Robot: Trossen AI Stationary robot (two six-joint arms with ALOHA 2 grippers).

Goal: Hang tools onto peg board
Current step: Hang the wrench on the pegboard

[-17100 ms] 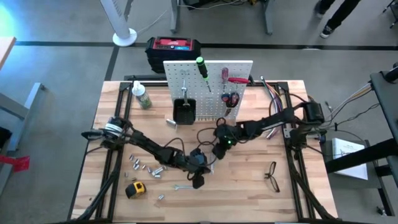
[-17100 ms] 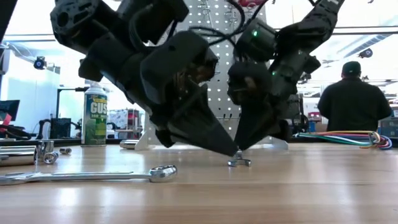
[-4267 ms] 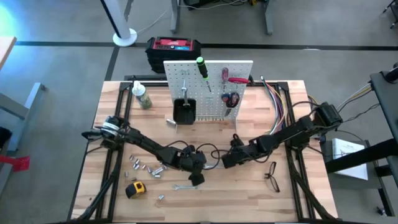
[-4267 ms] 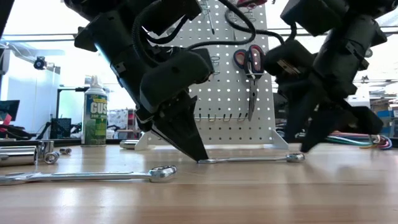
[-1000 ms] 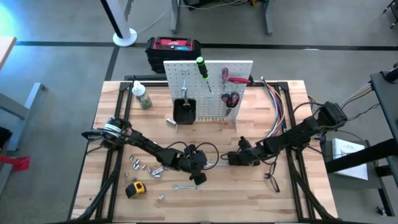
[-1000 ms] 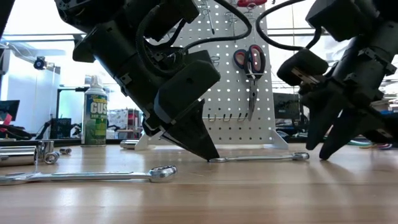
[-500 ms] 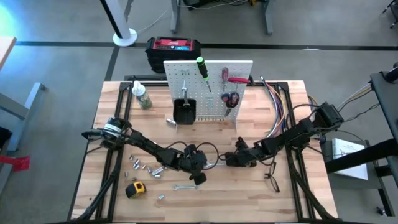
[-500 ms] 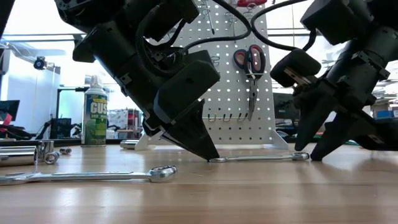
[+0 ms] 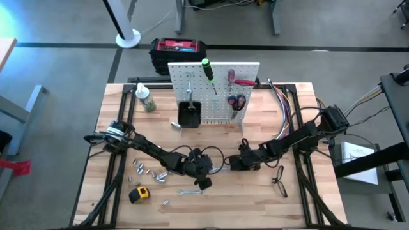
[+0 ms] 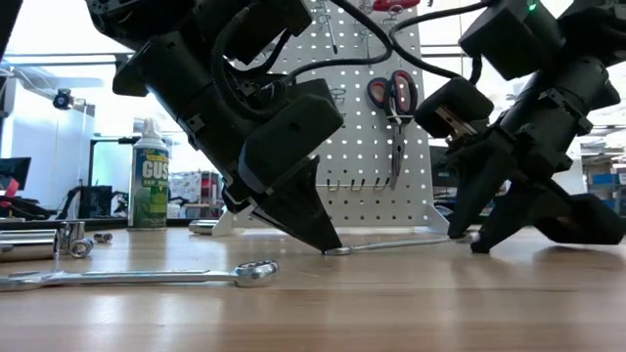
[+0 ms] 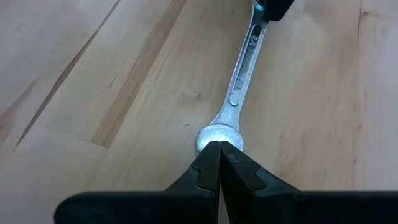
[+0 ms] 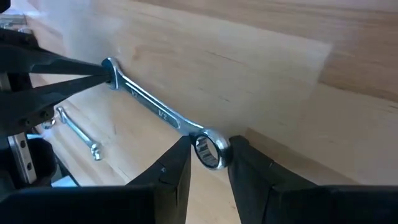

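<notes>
Low view: my right gripper (image 10: 468, 238) has closed in to pinch the wrench (image 10: 391, 243) ring end, down at the table; my left gripper (image 10: 321, 246), pressed shut, pins the other end

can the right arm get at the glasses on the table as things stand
Probably not right now. The glasses lie uncovered just beside the right gripper, so the way is free, but its fingers are closed around the ring end of the wrench, whose other end the left gripper pins.

Two wrenches (image 12: 158, 114) (image 12: 78, 132), two screwdrivers (image 9: 208, 68) (image 9: 231, 78), one pliers (image 9: 244, 82), one scissors (image 9: 236, 102), one tape measure (image 9: 137, 193), one glasses (image 9: 280, 180).
</notes>
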